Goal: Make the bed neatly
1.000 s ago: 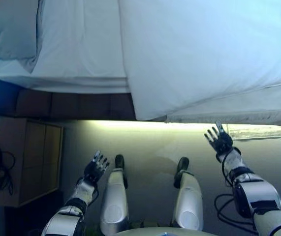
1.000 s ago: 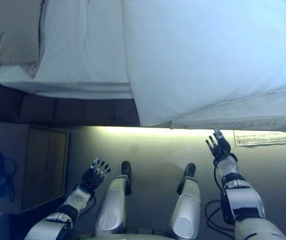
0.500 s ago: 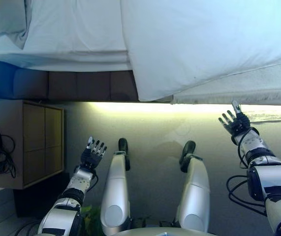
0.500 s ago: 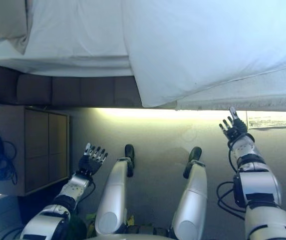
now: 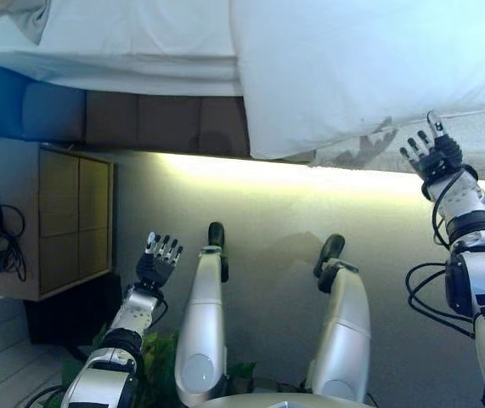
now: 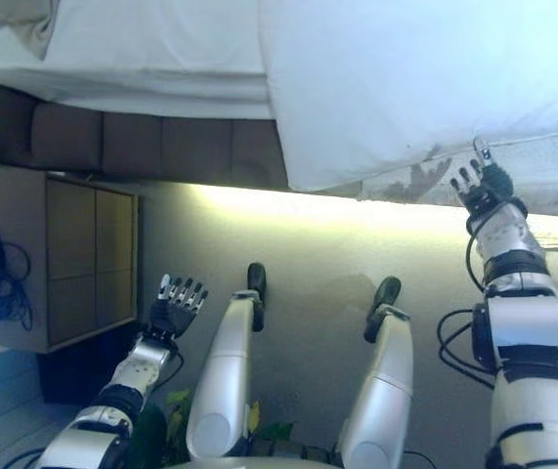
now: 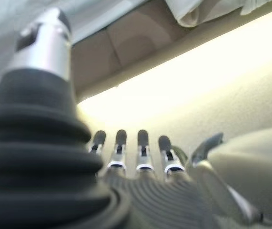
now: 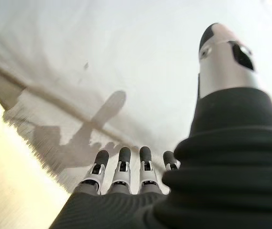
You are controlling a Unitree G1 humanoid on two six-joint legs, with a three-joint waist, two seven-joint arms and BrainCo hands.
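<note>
Low tan wooden bedside cabinet (image 5: 51,217) with panelled front standing on floor at left, just beside bed base. Tangle of black cables (image 5: 0,251) lying on cabinet's top, near its left edge. Pale grey-beige carpeted floor (image 5: 267,212) catching strip of warm yellow light along bed's lower edge. Green leafy plant (image 6: 176,420) showing at floor's near edge, below cabinet's near corner.
</note>
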